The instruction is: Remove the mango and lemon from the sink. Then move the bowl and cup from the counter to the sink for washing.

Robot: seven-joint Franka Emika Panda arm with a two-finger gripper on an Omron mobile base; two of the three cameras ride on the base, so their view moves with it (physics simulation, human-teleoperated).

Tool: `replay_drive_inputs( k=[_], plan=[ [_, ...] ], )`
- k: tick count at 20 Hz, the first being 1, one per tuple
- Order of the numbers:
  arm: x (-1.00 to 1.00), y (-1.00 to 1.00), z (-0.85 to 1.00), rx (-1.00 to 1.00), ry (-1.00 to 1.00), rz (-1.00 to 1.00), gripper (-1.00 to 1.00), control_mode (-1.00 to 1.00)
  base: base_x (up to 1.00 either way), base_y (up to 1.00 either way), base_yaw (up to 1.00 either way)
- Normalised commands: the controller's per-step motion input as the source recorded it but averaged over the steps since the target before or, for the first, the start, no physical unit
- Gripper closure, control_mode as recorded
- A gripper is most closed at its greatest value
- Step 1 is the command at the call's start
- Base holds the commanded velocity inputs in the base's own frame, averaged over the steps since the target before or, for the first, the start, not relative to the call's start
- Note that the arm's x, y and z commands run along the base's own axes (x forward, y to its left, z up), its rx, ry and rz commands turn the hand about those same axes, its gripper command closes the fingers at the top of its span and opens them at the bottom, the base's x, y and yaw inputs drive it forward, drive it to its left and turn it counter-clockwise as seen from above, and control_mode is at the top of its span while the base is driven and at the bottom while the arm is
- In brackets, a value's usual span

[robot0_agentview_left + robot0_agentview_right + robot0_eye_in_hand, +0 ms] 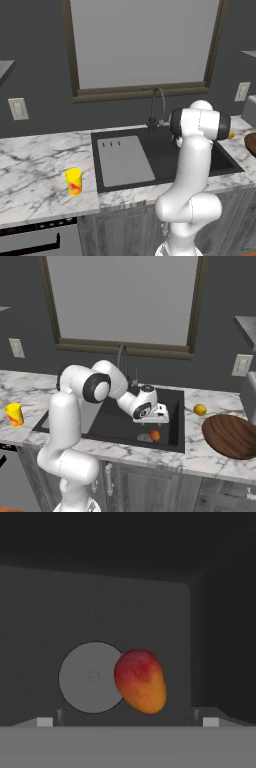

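Note:
The orange-red mango (141, 680) lies on the floor of the black sink (125, 602), touching the edge of the round drain (90, 677). My gripper (127, 722) hangs open just above it, fingertips (45, 722) spread wide to either side and nothing held. Seen from the right base, the gripper (156, 423) hovers over the mango (155, 435) inside the sink (172, 403). On the counter (200, 456) right of the sink rest the yellow lemon (200, 409) and the brown wooden bowl (232, 436). The yellow cup (73, 181) stands on the counter (35, 165) left of the sink (160, 145).
A grey smooth drainboard (125, 160) fills the sink's left half. The dark arched faucet (157, 107) rises behind the basin, below a large window. Wall outlets (18, 108) sit at both sides. My own white arm (192, 165) blocks the sink's right part in the left base view.

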Motion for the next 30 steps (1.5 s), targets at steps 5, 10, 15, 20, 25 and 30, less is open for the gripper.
replay_drive_inputs(
  k=[5, 10, 15, 20, 25, 30],
  plan=[
    [0.01, -0.03, -0.17, -0.02, 0.00, 0.00, -1.00, -1.00, 0.00, 0.00, 0.00],
    [0.00, -0.08, -0.15, -0.02, 0.00, 0.00, -1.00, -1.00, 0.00, 0.00, 0.00],
    [0.02, -0.06, -0.16, -0.02, 0.00, 0.00, -1.00, -1.00, 0.00, 0.00, 0.00],
    [0.02, -0.02, -0.18, 0.00, 0.00, 0.01, -1.00, -1.00, 0.00, 0.00, 0.00],
    [0.02, -0.02, -0.18, 0.00, 0.00, 0.01, -1.00, -1.00, 0.00, 0.00, 0.00],
    [0.02, -0.04, -0.18, 0.00, 0.00, 0.00, -1.00, -1.00, 0.00, 0.00, 0.00]
  ],
)
